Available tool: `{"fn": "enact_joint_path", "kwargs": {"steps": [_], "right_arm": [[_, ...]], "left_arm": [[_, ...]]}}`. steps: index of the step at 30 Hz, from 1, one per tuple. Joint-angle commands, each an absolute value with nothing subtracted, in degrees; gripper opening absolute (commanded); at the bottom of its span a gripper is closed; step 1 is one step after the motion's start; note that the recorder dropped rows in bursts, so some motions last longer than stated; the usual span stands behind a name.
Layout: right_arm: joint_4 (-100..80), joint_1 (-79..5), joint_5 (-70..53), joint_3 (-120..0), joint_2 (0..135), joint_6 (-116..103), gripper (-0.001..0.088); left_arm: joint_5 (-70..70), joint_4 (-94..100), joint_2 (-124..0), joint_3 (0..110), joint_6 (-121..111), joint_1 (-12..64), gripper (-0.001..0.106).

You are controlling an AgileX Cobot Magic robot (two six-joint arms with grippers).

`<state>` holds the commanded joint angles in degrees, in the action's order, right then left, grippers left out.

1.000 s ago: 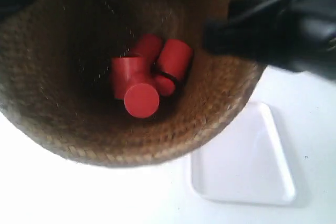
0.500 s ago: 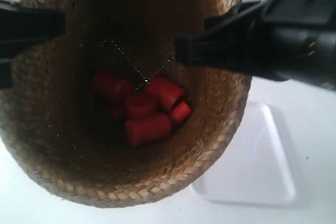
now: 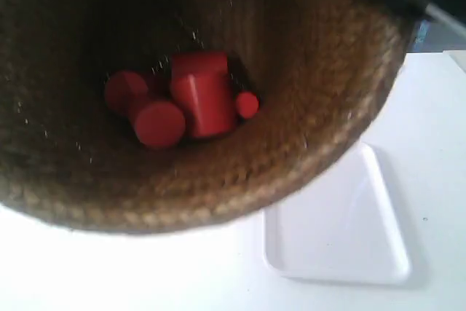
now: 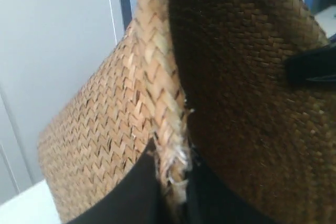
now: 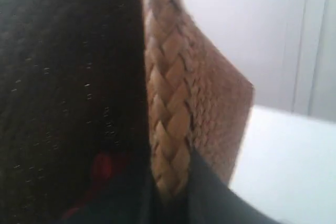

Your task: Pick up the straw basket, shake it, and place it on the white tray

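The brown straw basket (image 3: 306,107) hangs in the air close to the exterior camera, filling most of that view, mouth up. Several red cylinders (image 3: 196,92) lie on its bottom. The white tray (image 3: 342,223) rests on the table below, at the basket's lower right, partly covered by it. My left gripper (image 4: 173,182) is shut on the basket's braided rim (image 4: 157,77), one finger outside and one inside. My right gripper (image 5: 173,192) is shut on the opposite rim (image 5: 168,103) the same way. Only a blurred part of my right gripper shows in the exterior view.
A white table (image 3: 145,274) lies under the basket. A pale wall or cabinet (image 4: 52,51) stands behind. A cable (image 3: 444,12) runs at the top right of the exterior view.
The basket has swung up and toward the camera, so the arms mostly left the exterior view. The red cylinders have tumbled to a new arrangement higher and further left.
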<state>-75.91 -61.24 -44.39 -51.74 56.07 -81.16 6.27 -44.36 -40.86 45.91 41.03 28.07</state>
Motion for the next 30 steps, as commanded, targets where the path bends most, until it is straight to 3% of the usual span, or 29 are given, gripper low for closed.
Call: {"fn": "enact_joint_path", "kwargs": {"steps": [3,6,8,13,19,22,26,30], "right_arm": [[-70.08,-62.35,-46.83,-55.32,57.01,-75.95,0.0000],[-64.60,-65.14,-39.48,-59.22,51.65,-69.12,0.0000],[-69.17,-65.14,-38.61,-57.15,51.16,-71.26,0.0000],[-73.88,-64.16,-52.52,-53.54,57.40,-76.46,0.0000],[-72.01,-67.87,-40.30,-56.15,49.05,-75.35,0.0000],[-81.30,-66.05,-48.17,-50.94,54.83,-84.32,0.0000],[-66.52,-67.65,-48.79,-55.06,54.96,-74.21,0.0000],[-65.64,-68.18,-45.20,-55.71,51.79,-73.49,0.0000]], "left_arm": [[8.59,-44.71,-41.54,46.84,39.48,28.07,0.000],[12.47,-43.85,-38.28,51.12,39.80,28.07,0.000],[10.41,-41.73,-38.17,49.82,40.42,27.98,0.000],[8.87,-42.83,-43.12,46.54,37.72,28.12,0.000],[12.64,-41.69,-38.78,52.96,39.25,28.12,0.000],[9.74,-42.41,-43.25,46.14,37.30,27.97,0.000],[16.72,-46.08,-42.84,48.57,34.70,28.08,0.000],[14.48,-44.09,-41.29,49.42,36.08,28.08,0.000]]}}
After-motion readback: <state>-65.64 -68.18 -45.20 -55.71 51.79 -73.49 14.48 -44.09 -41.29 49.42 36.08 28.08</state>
